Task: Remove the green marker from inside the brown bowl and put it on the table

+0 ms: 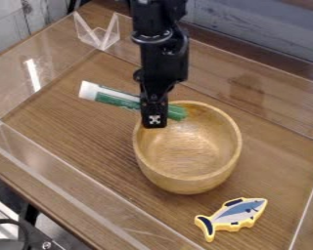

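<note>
Presently, your stock runs as follows, largest first. Item one, the table point(67, 146): dark wood-grain top with clear acrylic walls at its edges, which serve to keep loose pieces from leaving the work area; the stretch to the left of the bowl is bare and looks the likeliest place to set the marker down. Item two, the brown bowl point(186, 156): round, thick-walled, pale wood, standing upright near the middle, its hollow showing nothing but grain. Item three, the gripper point(154, 114): black, hanging straight down from the arm over the bowl's rear left rim, its jaws pinched tight on the marker near the green end. That hold is well off the middle, so you should judge the long white end apt to droop or swing. Item four, the green marker point(120, 97): lying nearly level, white end reaching out past the rim over the table, green cap poking out on the bowl side of the jaws; it appears raised clear of the bowl's floor, though whether it brushes the rim cannot be told. Item five, a small blue-and-yellow toy fish point(231, 217): flat on the table in front of the bowl, well apart from the work.
</note>
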